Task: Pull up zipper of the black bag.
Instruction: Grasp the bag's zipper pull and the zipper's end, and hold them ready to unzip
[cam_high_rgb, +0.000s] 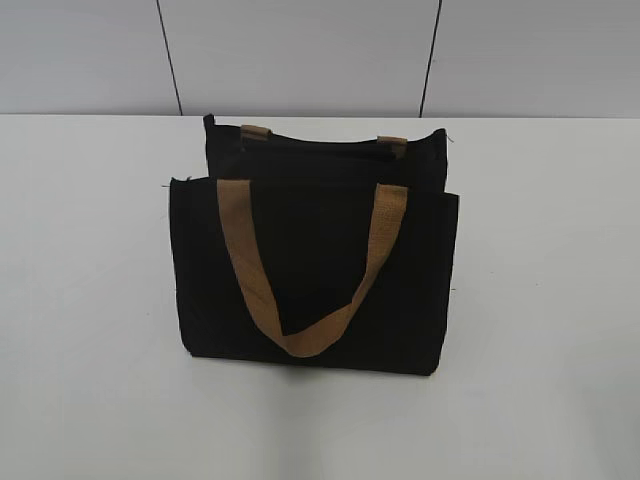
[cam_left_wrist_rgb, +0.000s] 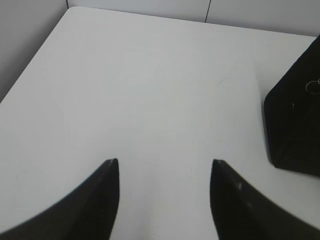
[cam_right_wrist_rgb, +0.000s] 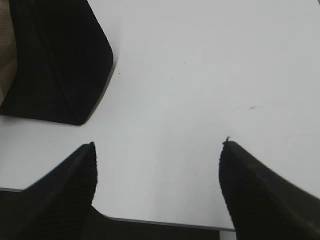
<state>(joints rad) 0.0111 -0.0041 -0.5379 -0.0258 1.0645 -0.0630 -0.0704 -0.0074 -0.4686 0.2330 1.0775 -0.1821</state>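
The black bag (cam_high_rgb: 320, 270) stands upright in the middle of the white table, its front tan handle (cam_high_rgb: 305, 270) hanging down over the front pocket panel. The zipper line (cam_high_rgb: 320, 150) runs along the top edge. In the left wrist view a bag corner (cam_left_wrist_rgb: 295, 120) shows at the right with a small silver ring (cam_left_wrist_rgb: 313, 87) on it. The right wrist view shows a lower bag corner (cam_right_wrist_rgb: 55, 60) at the upper left. My left gripper (cam_left_wrist_rgb: 165, 162) is open and empty above bare table. My right gripper (cam_right_wrist_rgb: 157, 145) is open and empty near the table's front edge. Neither gripper shows in the exterior view.
The white table (cam_high_rgb: 90, 300) stretches around the bag on all sides. A grey panelled wall (cam_high_rgb: 300, 50) stands behind it. The table's front edge (cam_right_wrist_rgb: 160, 222) shows in the right wrist view, and its far left corner (cam_left_wrist_rgb: 70, 10) in the left wrist view.
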